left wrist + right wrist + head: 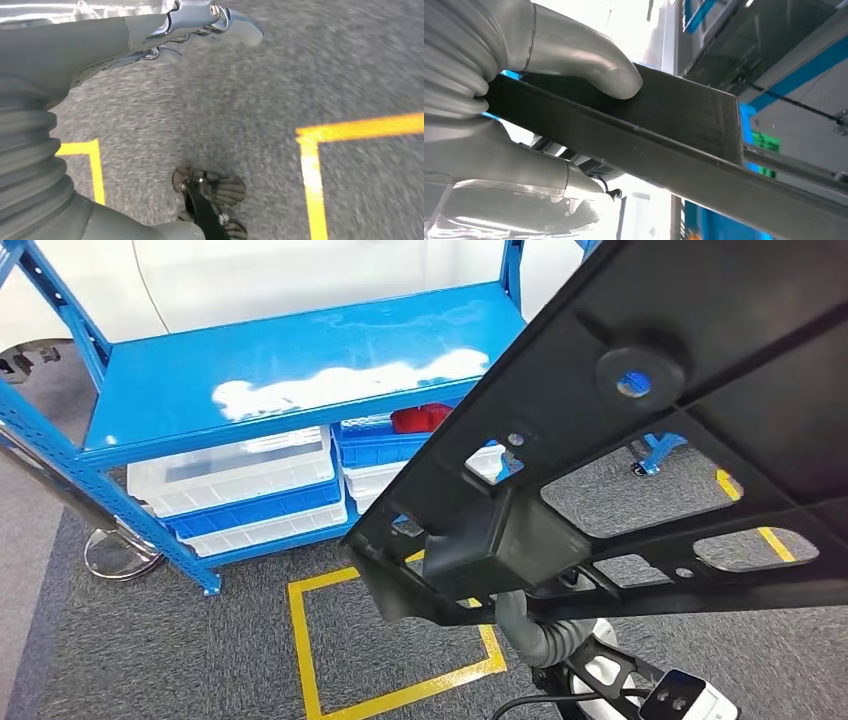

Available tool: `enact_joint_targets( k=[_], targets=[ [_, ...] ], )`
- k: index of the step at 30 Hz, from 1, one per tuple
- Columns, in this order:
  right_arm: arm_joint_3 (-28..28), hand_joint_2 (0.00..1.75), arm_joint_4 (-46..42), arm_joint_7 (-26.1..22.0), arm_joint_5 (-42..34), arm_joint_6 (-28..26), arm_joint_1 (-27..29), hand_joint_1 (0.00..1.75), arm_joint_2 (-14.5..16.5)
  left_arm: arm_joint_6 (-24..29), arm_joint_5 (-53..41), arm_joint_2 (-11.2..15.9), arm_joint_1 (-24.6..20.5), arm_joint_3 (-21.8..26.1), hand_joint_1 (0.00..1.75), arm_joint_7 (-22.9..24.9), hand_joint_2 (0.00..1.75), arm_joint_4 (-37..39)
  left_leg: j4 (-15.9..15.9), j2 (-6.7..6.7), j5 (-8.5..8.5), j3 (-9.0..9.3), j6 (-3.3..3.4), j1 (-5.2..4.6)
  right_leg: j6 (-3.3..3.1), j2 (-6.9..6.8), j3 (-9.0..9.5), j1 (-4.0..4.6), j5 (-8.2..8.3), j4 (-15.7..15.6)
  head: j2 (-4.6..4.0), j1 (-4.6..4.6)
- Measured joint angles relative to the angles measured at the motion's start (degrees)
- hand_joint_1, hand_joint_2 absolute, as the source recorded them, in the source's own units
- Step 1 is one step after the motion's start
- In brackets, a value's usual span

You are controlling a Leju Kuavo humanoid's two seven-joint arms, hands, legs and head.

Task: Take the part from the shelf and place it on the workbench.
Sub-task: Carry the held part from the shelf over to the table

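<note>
A large black plastic part with several cut-outs fills the right of the head view, raised and tilted in front of the camera. My right arm's grey ribbed cover rises beneath it. In the right wrist view my right hand grips an edge bar of the part, with the thick thumb pressed on one face and the other fingers under it. My left hand hangs over the carpet and holds nothing, its metal fingers stretched out.
The blue shelf stands ahead on the left, its top board bare and glossy. Under it sit clear bins and a blue bin with something red. A yellow taped square marks the grey carpet. A chrome stand base is beside the shelf leg.
</note>
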Motion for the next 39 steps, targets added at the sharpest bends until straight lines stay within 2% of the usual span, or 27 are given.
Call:
enact_joint_targets(
  k=[1,2,4,6,8,9,10,11,12,13,15,16,17,19,20,22,23,24,25,26,27,29,31,33,35,37,39],
  targets=[
    [0.42,1.75,-0.07,0.0,0.0,-0.74,-0.76,1.75,-0.39,-0.46,-0.11,0.01,-0.09,-0.26,0.0,-0.06,1.75,0.0,-1.73,-0.92,0.28,0.7,0.17,-0.01,0.35,0.54,-0.34,-0.04,0.15,0.16,0.0,0.02],
    [0.81,1.75,-0.11,0.0,-0.03,-1.21,-1.38,1.75,-0.82,-0.93,-0.22,0.01,-0.2,-0.5,0.0,-0.01,1.75,0.0,-2.27,-1.15,0.12,0.83,0.35,-0.07,0.77,1.11,-0.68,-0.1,0.36,0.22,0.0,0.02],
    [1.49,1.75,-0.27,0.0,-0.1,-1.81,-2.25,1.75,-1.7,-1.87,-0.61,-0.08,-0.53,-0.98,0.0,0.32,1.75,-0.01,-2.58,0.03,0.5,0.75,0.89,0.05,1.57,1.76,-1.18,-0.16,0.67,0.26,0.0,0.03],
    [2.28,1.75,-0.43,0.0,0.05,-2.28,-3.2,1.75,-2.57,-2.66,-0.93,-0.16,-0.76,-1.59,0.0,0.69,1.75,-0.02,-2.94,1.52,0.98,0.66,1.61,0.3,2.16,-0.1,-2.51,0.0,-1.01,2.72,0.0,0.4],
    [3.14,1.75,-0.5,0.0,0.39,-2.76,-3.97,1.75,-3.26,-3.21,-1.04,-0.16,-0.76,-2.05,0.0,1.0,1.75,-0.02,-3.01,3.04,1.16,0.42,1.98,0.18,2.61,-2.76,-5.7,-0.15,-4.87,9.66,0.0,0.78],
    [3.55,1.75,-0.5,0.0,0.63,-2.96,-4.13,1.75,-3.57,-3.37,-1.08,-0.15,-0.73,-2.24,0.0,1.13,1.75,-0.02,-2.98,3.79,1.18,0.29,2.02,0.09,2.82,-3.35,-7.44,-0.28,-6.5,13.58,0.0,0.8],
    [3.97,1.75,-0.55,-0.01,0.88,-3.09,-4.2,1.75,-3.89,-3.45,-1.1,-0.16,-0.73,-2.48,0.0,1.26,1.75,-0.02,-2.94,4.52,1.19,0.19,2.03,0.04,2.95,-3.62,-8.51,-0.37,-7.24,16.15,0.0,0.82],
    [4.41,1.75,-0.67,0.0,1.13,-3.09,-4.24,1.75,-4.25,-3.47,-1.13,-0.19,-0.77,-2.76,0.0,1.41,1.75,-0.02,-2.91,5.23,1.19,0.13,2.02,0.01,2.99,-3.78,-8.5,-0.42,-6.91,16.63,0.0,0.83],
    [4.82,1.75,-0.85,0.0,1.33,-2.99,-4.33,1.75,-4.56,-3.5,-1.12,-0.25,-0.83,-3.0,0.0,1.61,1.75,-0.02,-2.87,5.91,1.17,0.13,2.0,-0.01,2.93,-4.02,-7.27,-0.44,-5.6,14.66,0.0,0.83],
    [5.2,1.75,-1.09,0.01,1.46,-2.83,-4.46,1.75,-4.83,-3.51,-1.09,-0.36,-0.91,-3.17,0.0,1.85,1.75,-0.02,-2.86,6.48,1.14,0.18,1.95,-0.06,2.74,-4.65,-5.03,-0.39,-3.77,10.79,0.0,0.84],
    [5.8,1.75,-1.61,0.01,1.56,-2.28,-4.83,1.75,-5.18,-3.52,-1.01,-0.69,-1.02,-3.3,0.0,2.39,1.75,-0.02,-2.83,7.47,1.04,0.3,1.67,-0.31,1.9,-7.31,-0.7,0.11,-1.41,2.76,0.0,0.79],
    [6.01,1.75,-1.79,0.01,1.47,-1.91,-5.01,1.75,-5.28,-3.52,-0.94,-0.87,-1.04,-3.31,0.0,2.69,1.75,-0.02,-2.82,7.91,0.99,0.35,1.41,-0.43,1.45,-8.22,0.39,0.41,-1.0,0.53,0.0,0.79],
    [6.16,1.75,-1.91,0.01,1.27,-1.39,-5.15,1.75,-5.38,-3.52,-0.81,-1.03,-1.06,-3.32,0.0,3.02,1.75,-0.02,-2.84,8.39,0.96,0.39,1.12,-0.53,1.05,-8.58,0.63,0.66,-1.06,-0.3,0.0,0.76],
    [6.35,1.75,-1.97,0.02,0.59,-0.14,-5.37,1.75,-5.53,-3.55,-0.42,-1.43,-1.14,-3.32,0.0,3.79,1.75,-0.02,-2.86,9.26,0.85,0.44,0.5,-0.57,0.43,-7.3,0.37,0.58,-0.67,-0.49,0.0,0.78],
    [6.4,1.75,-1.95,0.03,0.2,0.53,-5.55,1.75,-5.61,-3.58,-0.16,-1.63,-1.18,-3.31,0.0,4.13,1.75,-0.02,-2.48,8.8,0.43,0.34,0.23,-0.52,0.1,-6.71,0.33,0.38,-0.42,-0.72,0.0,0.76],
    [6.49,1.75,-1.83,0.07,-0.34,1.58,-6.17,1.75,-5.65,-3.63,0.31,-2.02,-1.17,-3.3,0.0,4.63,1.75,-0.02,1.26,6.25,-2.24,-1.18,-0.2,-0.32,-0.47,-5.55,0.32,-0.03,0.1,-1.14,0.0,0.68],
    [6.51,1.75,-1.72,0.09,-0.54,1.92,-6.45,1.75,-5.65,-3.65,0.54,-2.2,-1.07,-3.3,0.0,4.76,1.75,-0.02,5.01,4.8,-4.33,-2.74,-0.33,-0.22,-0.63,-4.94,0.22,0.01,0.21,-1.16,0.0,0.66],
    [6.52,1.75,-1.56,0.1,-0.73,2.21,-6.62,1.75,-5.65,-3.67,0.8,-2.38,-0.96,-3.3,0.0,4.85,1.75,-0.02,9.29,4.02,-6.32,-4.58,-0.43,-0.18,-0.72,-4.27,0.13,0.04,0.27,-1.12,0.0,0.61],
    [6.52,1.75,-1.37,0.09,-0.97,2.57,-6.67,1.75,-5.66,-3.7,1.09,-2.54,-0.83,-3.28,0.0,4.89,1.75,-0.02,12.82,3.71,-7.58,-6.12,-0.51,-0.16,-0.76,-3.51,0.08,0.08,0.31,-1.06,0.0,0.6],
    [6.51,1.75,-1.14,0.08,-1.21,2.93,-6.65,1.75,-5.69,-3.72,1.34,-2.71,-0.68,-3.25,0.0,4.87,1.75,-0.02,14.61,3.61,-7.74,-6.92,-0.54,-0.16,-0.77,-2.72,0.05,0.1,0.32,-0.96,0.0,0.61],
    [6.49,1.75,-0.89,0.07,-1.49,3.44,-6.59,1.75,-5.72,-3.73,1.64,-2.86,-0.59,-3.21,0.0,4.84,1.75,-0.02,13.84,3.55,-6.67,-6.56,-0.5,-0.14,-0.75,-1.92,0.04,0.1,0.31,-0.83,0.0,0.6],
    [6.41,1.75,-0.5,0.04,-2.07,4.53,-6.31,1.75,-5.83,-3.71,2.13,-3.22,-0.5,-3.14,0.0,4.62,1.75,-0.02,6.3,2.61,-2.48,-3.14,-0.28,0.0,-0.54,-0.39,0.04,0.03,0.21,-0.46,0.0,0.6],
    [6.23,1.75,-0.29,0.03,-2.6,5.49,-5.81,1.75,-6.0,-3.55,2.51,-3.65,-0.43,-3.08,0.0,4.25,1.75,-0.02,-0.63,0.53,-0.04,-0.03,-0.05,0.1,0.01,0.87,-0.28,0.04,0.15,-0.03,-0.01,0.62],
    [5.83,1.75,-0.19,0.03,-2.86,6.02,-5.02,1.75,-6.24,-3.24,2.67,-4.21,-0.37,-3.06,0.0,3.9,1.75,-0.02,-2.17,-0.24,0.05,0.61,0.32,-0.05,0.77,1.87,-0.74,-0.08,0.34,0.1,-0.01,0.63],
    [5.09,1.75,-0.16,0.02,-3.0,6.21,-3.72,1.75,-6.56,-2.86,2.91,-4.9,-0.37,-3.05,0.0,3.64,1.75,-0.02,-2.42,0.74,0.44,0.63,0.99,-0.02,1.49,2.53,-0.96,-0.2,0.55,0.02,0.0,0.63],
    [4.16,1.75,-0.3,0.01,-3.08,6.29,-2.31,1.75,-6.93,-2.23,3.41,-5.34,-0.35,-2.94,0.0,3.45,1.75,-0.02,-2.83,1.93,0.81,0.67,1.76,0.19,2.05,0.77,-2.0,-0.02,-0.87,2.07,-0.01,0.92],
    [3.31,1.75,-0.46,0.01,-3.17,6.41,-0.91,1.75,-7.15,-1.36,4.15,-5.44,-0.11,-2.66,0.0,3.18,1.75,-0.02,-2.96,3.32,0.87,0.61,2.23,0.07,2.53,-2.23,-5.28,-0.07,-4.56,8.95,-0.01,1.28]
  ],
)
